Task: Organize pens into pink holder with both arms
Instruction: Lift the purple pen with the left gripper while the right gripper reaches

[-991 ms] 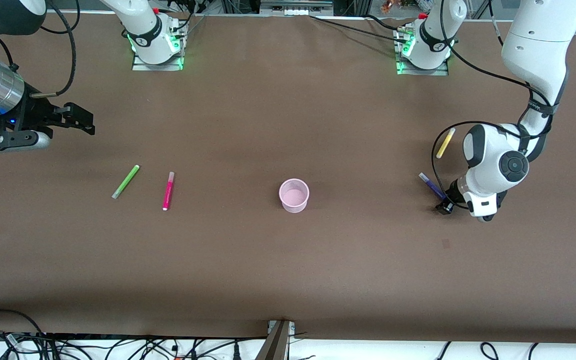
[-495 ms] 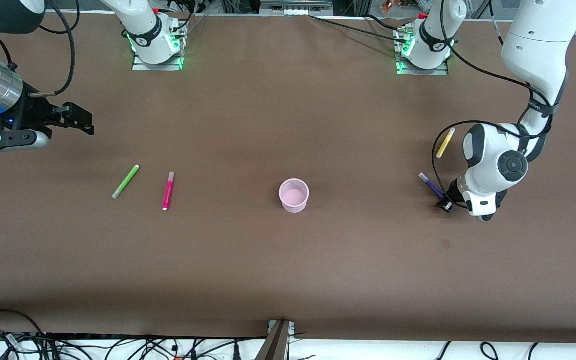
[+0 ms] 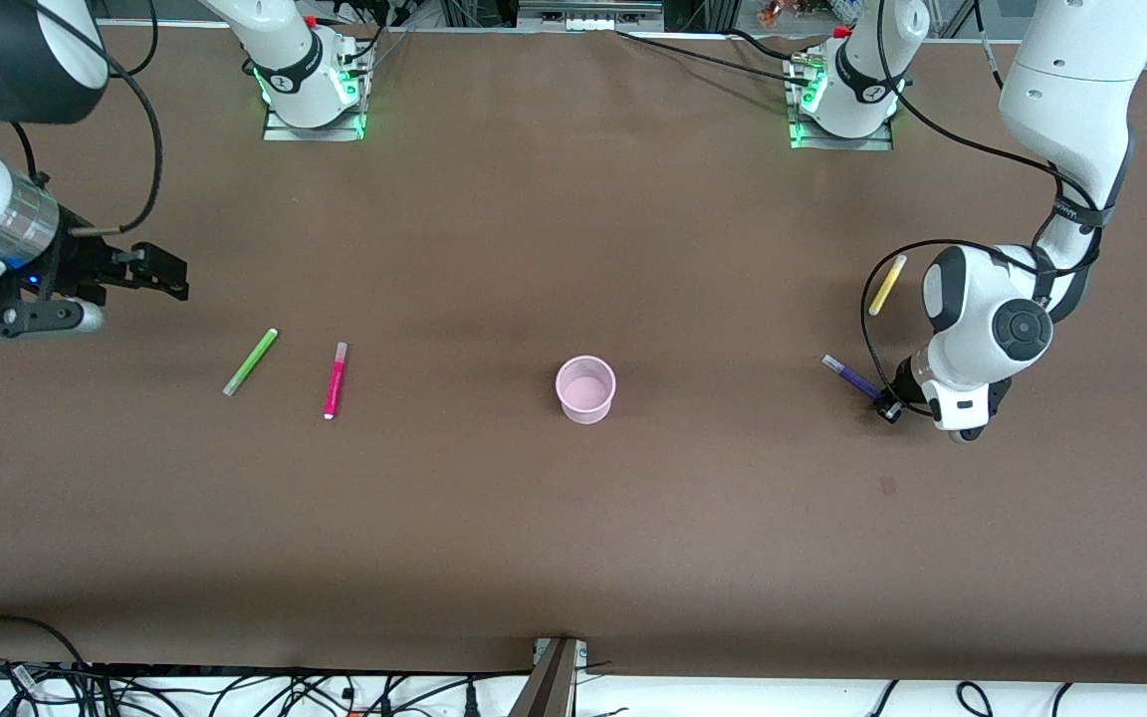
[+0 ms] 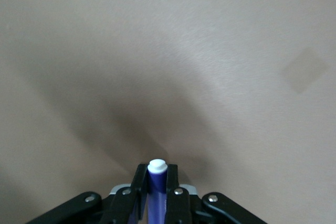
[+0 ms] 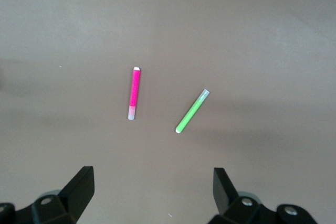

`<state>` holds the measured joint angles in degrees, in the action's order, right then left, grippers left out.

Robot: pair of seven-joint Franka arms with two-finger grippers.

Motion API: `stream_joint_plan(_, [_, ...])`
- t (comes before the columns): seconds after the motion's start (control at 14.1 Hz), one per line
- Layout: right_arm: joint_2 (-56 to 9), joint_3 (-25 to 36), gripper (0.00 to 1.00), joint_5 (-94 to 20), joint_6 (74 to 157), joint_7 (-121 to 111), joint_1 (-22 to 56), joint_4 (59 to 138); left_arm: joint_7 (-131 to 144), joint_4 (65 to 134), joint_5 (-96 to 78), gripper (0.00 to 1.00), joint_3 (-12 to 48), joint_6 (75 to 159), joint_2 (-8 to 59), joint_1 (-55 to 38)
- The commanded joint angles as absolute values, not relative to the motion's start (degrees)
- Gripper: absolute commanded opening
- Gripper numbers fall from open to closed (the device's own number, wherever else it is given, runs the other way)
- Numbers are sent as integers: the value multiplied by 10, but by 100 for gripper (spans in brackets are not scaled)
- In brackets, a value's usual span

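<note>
Left gripper [image 3: 889, 409] low at the table [image 3: 573, 518], clamped on the dark purple pen [image 3: 852, 377]; the pen's free end points toward 10 o'clock in the front view. Yellow pen [image 3: 887, 284] lies at 12 o'clock from it. Pink holder [image 3: 585, 389] upright mid-table. Right gripper [image 3: 167, 273] spread wide above the table; lime green pen [image 3: 251, 361] and magenta pen [image 3: 335, 380] lie side by side toward 4 o'clock of it.

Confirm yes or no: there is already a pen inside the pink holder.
No: in the front view the pink holder shows only its bare inside, with no pen in it.
</note>
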<state>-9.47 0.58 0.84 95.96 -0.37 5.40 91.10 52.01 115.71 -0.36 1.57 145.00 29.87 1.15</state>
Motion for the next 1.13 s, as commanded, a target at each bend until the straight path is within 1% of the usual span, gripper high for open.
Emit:
stream_joint_plan(0.0, [-128,2,100,15,981,-40,54,903,508,1150,6,0,22,1414,241,9])
stream_joint_plan(0.21, [-144,-1,100,1,989,-54,57,904,527,1060,5,0,53,1292,214,9])
stream_joint_plan(0.35, [-169,-1,100,-12,1016,-36,75,914,583,988,5,0,84,1235,212,8])
stream_joint_plan(0.57, [-206,-1,100,-15,1096,-4,76,959,702,933,12,0,138,1223,212,1])
stream_joint_plan(0.78, [-234,-1,100,-22,1222,12,76,1030,828,900,75,0,141,1224,219,-72])
stream_joint_plan(0.85, [-245,-1,100,-43,1251,22,76,1047,854,892,93,0,140,1224,226,-94])
stream_joint_plan(1.06, [-282,-1,99,-80,1272,23,75,1049,930,844,169,0,137,1225,258,-147])
